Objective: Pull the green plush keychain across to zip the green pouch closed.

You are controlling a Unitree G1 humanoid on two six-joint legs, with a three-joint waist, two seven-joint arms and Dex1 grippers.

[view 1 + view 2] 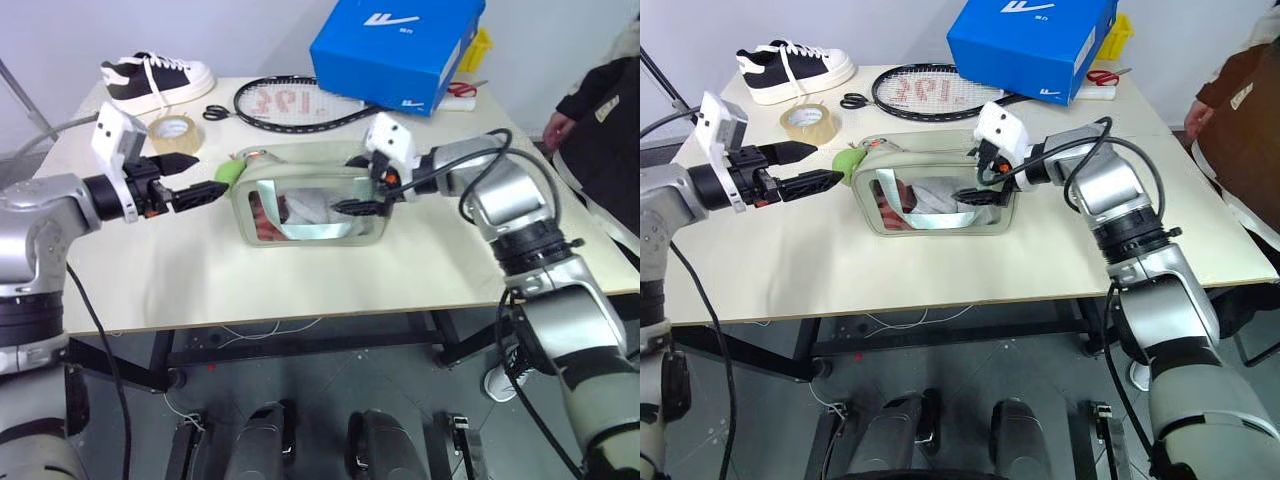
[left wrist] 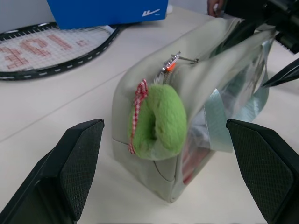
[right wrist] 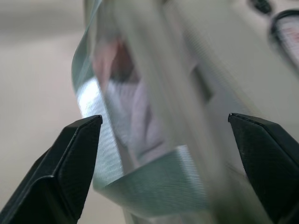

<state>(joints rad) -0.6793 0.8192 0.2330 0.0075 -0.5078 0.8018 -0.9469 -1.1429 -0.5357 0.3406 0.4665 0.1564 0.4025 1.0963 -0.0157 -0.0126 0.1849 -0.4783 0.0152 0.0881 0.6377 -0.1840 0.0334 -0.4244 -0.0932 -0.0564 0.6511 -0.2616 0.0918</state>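
The green pouch (image 1: pixel 305 195) lies mid-table (image 1: pixel 200 280), window side facing up and front, in front of a racket (image 1: pixel 290 105) and a blue shoebox (image 1: pixel 400 45). The right gripper (image 1: pixel 362 185) straddles the pouch's right end, fingers spread, not yet clamped. The left gripper (image 1: pixel 190 175) is spread wide just beside the green plush keychain (image 2: pixel 159 121), which hangs at the pouch's left end.

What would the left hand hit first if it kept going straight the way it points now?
Most likely the green plush keychain: it hangs at the near end of the green pouch, centred ahead of the open left hand. The exact gap is unclear.
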